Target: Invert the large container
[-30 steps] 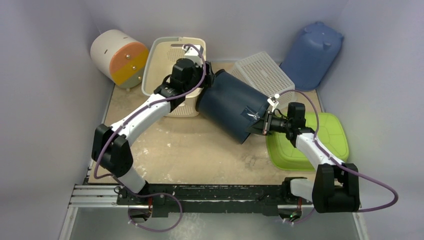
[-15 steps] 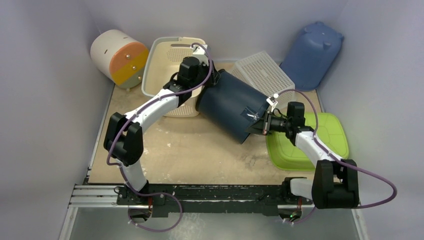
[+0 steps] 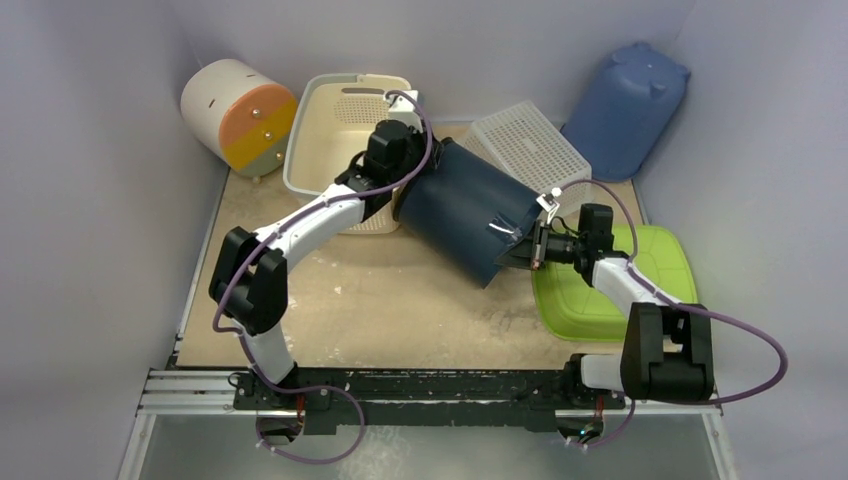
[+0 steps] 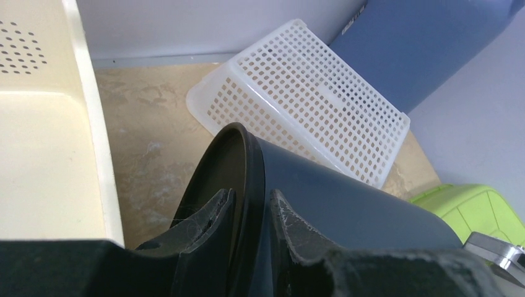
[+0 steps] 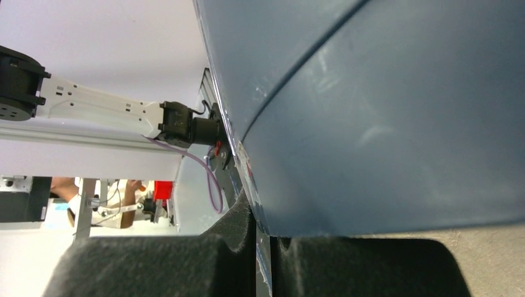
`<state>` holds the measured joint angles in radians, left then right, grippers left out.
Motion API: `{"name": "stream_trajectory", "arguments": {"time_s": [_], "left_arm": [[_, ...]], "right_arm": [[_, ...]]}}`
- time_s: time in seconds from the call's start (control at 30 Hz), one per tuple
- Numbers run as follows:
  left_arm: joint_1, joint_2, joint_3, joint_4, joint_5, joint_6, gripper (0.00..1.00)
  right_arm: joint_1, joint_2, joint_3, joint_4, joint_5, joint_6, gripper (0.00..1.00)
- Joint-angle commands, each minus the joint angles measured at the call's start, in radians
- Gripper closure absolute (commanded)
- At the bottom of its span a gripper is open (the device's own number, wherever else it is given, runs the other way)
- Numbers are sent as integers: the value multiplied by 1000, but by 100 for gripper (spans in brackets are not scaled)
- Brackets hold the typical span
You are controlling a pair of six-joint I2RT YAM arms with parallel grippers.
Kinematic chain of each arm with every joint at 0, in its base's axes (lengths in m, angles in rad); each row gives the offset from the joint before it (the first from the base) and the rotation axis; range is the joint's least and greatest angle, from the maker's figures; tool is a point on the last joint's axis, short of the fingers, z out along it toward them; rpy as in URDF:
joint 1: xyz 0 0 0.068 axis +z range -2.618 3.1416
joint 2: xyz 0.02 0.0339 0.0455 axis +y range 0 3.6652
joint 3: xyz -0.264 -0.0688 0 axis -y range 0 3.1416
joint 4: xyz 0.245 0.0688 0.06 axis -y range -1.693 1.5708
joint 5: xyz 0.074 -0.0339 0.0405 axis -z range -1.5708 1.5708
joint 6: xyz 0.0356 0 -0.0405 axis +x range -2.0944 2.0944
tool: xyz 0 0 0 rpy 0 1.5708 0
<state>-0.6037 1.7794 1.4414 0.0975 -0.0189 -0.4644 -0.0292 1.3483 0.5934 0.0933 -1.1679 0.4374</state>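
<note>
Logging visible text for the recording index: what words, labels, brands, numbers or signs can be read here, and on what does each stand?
No text can be read in any view.
Pale mark on the bin: no letters show.
White strip at the edge of the blue tub: too small to read.
</note>
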Motion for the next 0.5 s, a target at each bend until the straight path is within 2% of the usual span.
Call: {"name": "stream_trajectory", "arguments": {"time_s": [0.0,0.47], "left_arm": [[-212,-42,-7,25,209,-137,75],[-312,-91,7,5,208,-157,74]], "right_arm": [[-3,131,-80,-173,538,28,99],[-3,47,-85,-223,682,110,84]]}}
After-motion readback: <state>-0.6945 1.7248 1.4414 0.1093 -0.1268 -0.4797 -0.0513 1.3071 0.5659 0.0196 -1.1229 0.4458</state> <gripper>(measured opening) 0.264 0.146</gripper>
